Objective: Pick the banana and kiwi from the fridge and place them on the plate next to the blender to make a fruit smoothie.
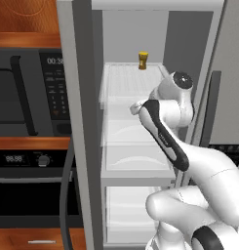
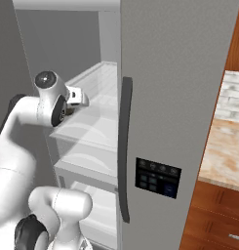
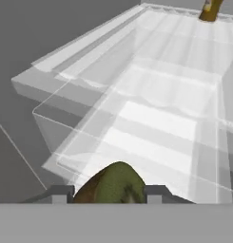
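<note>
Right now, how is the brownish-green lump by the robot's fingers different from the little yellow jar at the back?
The kiwi is a rounded olive-brown lump; the jar is slim, yellow-gold and stands upright. The kiwi sits between the gripper's finger tips, low and close in the hand view, while the jar stands far off at the back of a shelf, with nothing touching it. Both are small and inside the fridge.

White arm inside open fridge; small yellow-gold jar on upper shelf
</note>
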